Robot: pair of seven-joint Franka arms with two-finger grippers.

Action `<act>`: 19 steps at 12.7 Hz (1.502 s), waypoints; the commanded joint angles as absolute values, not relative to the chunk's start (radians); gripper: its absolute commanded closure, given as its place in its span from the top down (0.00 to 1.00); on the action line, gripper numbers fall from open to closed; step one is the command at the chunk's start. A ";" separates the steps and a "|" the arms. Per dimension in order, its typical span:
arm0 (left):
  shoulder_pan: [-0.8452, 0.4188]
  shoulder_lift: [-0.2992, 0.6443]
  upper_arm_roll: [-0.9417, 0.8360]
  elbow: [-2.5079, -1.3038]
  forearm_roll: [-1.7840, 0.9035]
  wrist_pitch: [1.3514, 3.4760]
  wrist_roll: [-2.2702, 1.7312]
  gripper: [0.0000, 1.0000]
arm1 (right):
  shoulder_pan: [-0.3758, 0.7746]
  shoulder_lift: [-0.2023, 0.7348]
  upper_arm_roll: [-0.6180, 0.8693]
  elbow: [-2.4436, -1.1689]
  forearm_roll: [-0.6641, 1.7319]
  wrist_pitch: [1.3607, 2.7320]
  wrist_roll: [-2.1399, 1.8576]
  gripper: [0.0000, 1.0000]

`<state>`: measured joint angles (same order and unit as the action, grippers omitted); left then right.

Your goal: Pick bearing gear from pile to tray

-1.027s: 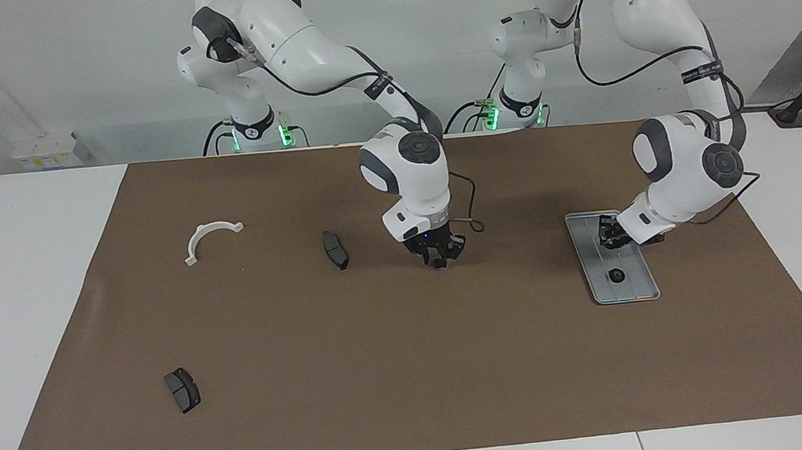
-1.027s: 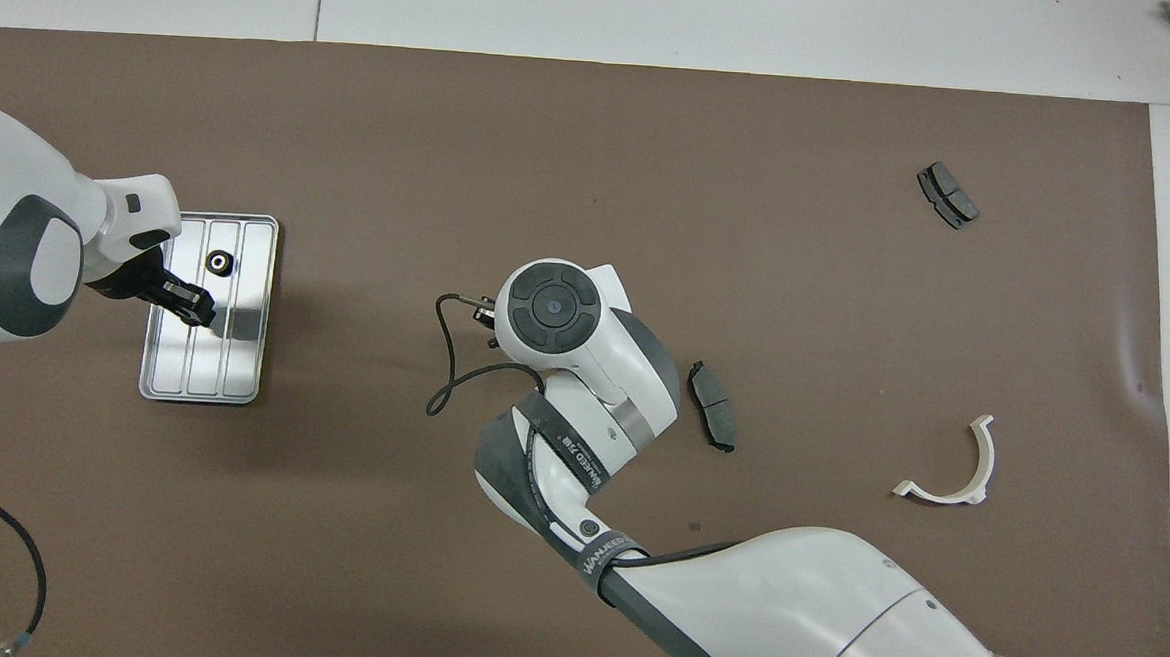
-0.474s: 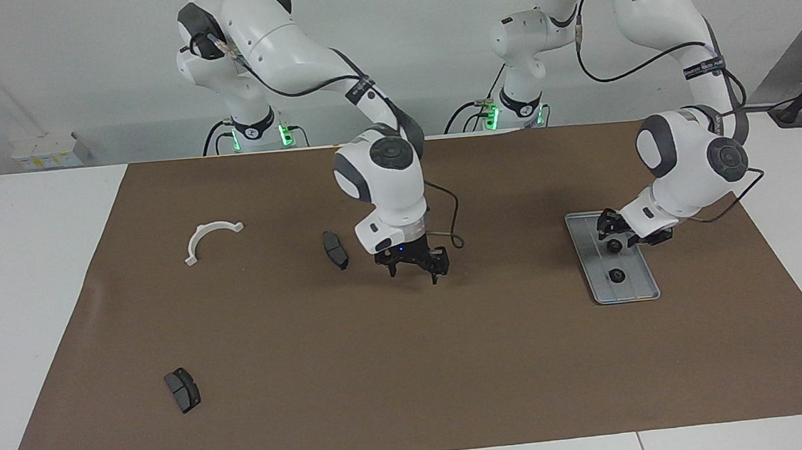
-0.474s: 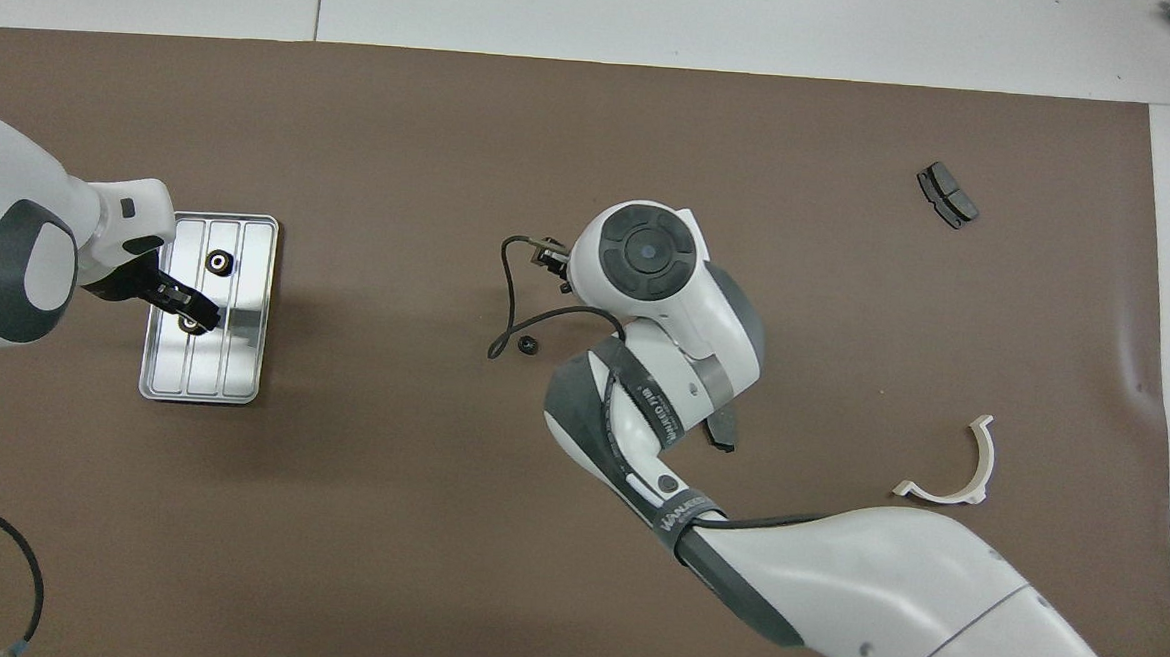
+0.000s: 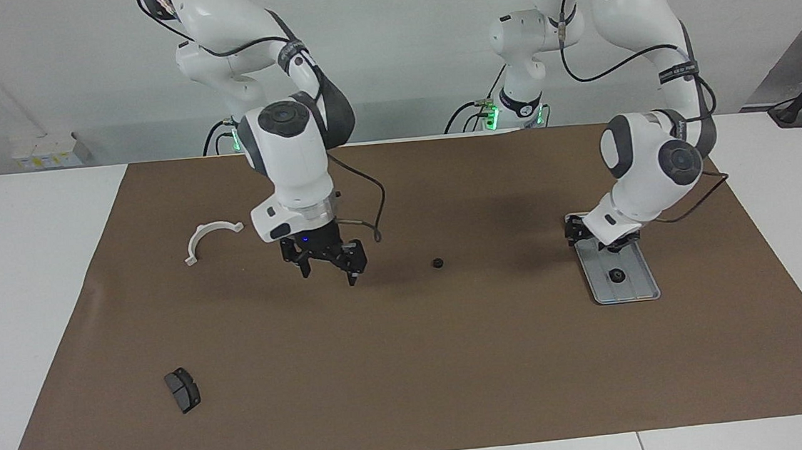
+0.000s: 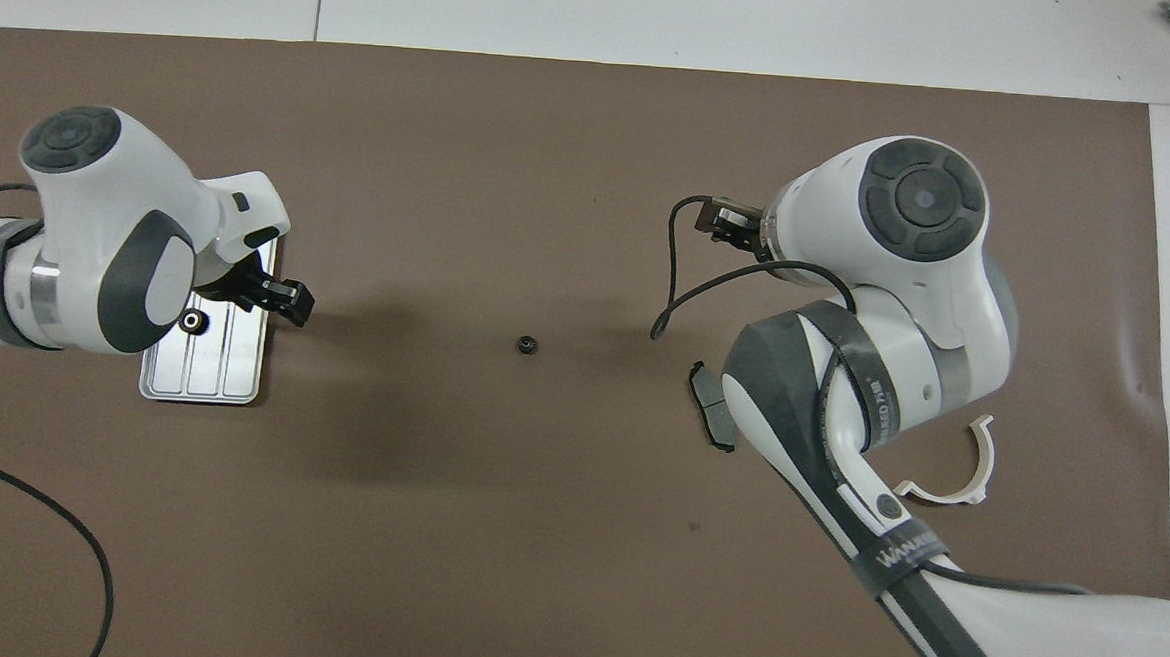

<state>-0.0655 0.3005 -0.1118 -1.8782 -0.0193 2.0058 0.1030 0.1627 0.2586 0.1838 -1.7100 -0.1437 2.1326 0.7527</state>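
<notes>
A small black gear (image 5: 438, 263) lies alone on the brown mat midway between the arms; it also shows in the overhead view (image 6: 525, 344). The silver tray (image 5: 641, 290) lies toward the left arm's end and shows again from overhead (image 6: 203, 390). One gear (image 5: 617, 276) shows in it in the facing view, and one (image 6: 190, 321) in the overhead view. My left gripper (image 5: 573, 231) is open and empty over the tray's corner toward the table's middle (image 6: 286, 298). My right gripper (image 5: 327, 272) is open and empty, raised in front of a brake pad (image 6: 704, 415) that it hides in the facing view.
A white half-ring bracket (image 5: 210, 238) lies toward the right arm's end, also seen from overhead (image 6: 958, 468). A second brake pad (image 5: 182, 389) lies farther from the robots, covered by the right wrist in the overhead view. A cable loop (image 6: 677, 293) hangs from the right wrist.
The right gripper opened, left a gear on the mat and swung toward its own end. The left gripper let go of a gear in the tray and shifted toward the middle.
</notes>
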 commanded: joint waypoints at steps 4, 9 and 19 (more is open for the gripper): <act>-0.323 0.291 -0.103 -1.905 -0.011 2.178 -0.372 0.67 | -0.023 0.091 0.198 -1.740 -0.055 1.965 0.433 1.00; -0.463 0.351 -0.104 -1.868 -0.015 2.329 -0.526 0.61 | -0.100 0.075 0.193 -1.613 -0.055 1.810 0.275 1.00; -0.543 0.397 -0.103 -1.878 -0.023 2.329 -0.540 0.58 | -0.198 0.057 0.195 -1.493 -0.022 1.556 0.061 1.00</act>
<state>-0.5272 0.3956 -0.1197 -1.8846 -0.0205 2.3199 -0.5274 -0.1828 0.0641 0.1833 -1.5058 -0.0432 1.6031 0.0874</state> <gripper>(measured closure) 0.419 0.000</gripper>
